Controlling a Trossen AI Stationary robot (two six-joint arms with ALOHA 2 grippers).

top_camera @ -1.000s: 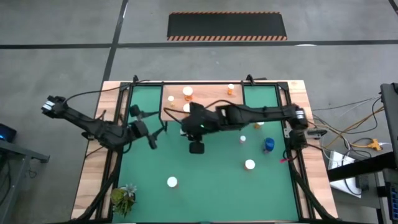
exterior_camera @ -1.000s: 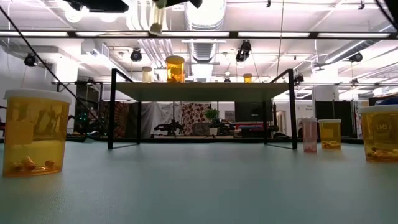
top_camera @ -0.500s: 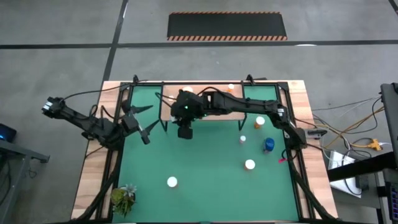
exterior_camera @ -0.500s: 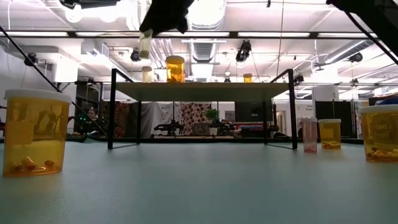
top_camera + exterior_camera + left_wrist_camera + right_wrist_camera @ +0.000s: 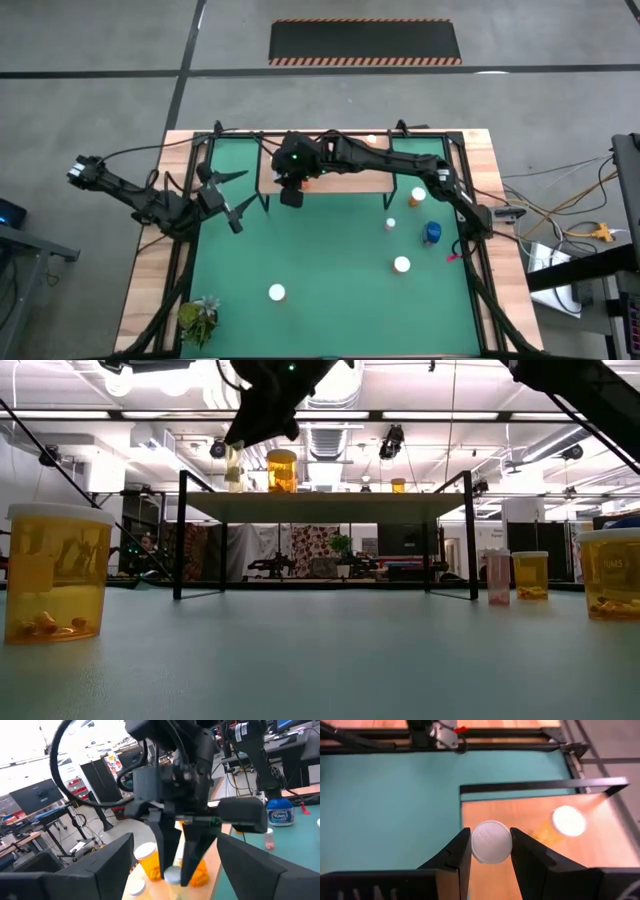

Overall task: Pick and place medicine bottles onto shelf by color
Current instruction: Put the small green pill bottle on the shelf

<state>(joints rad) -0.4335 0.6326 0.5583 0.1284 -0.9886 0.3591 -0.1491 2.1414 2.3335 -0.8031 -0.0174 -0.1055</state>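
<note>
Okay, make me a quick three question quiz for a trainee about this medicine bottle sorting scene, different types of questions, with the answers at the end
1. True or false: the right pincer grips a white-capped bottle over the shelf.
2. Multiple choice: the blue bottle stands
A. on the shelf
B. on the green mat, on the right arm's side
C. beside the plant
3. Fill in: the left pincer hangs empty and ____ on the left of the mat.

Key: 1 true; 2 B; 3 open
</note>
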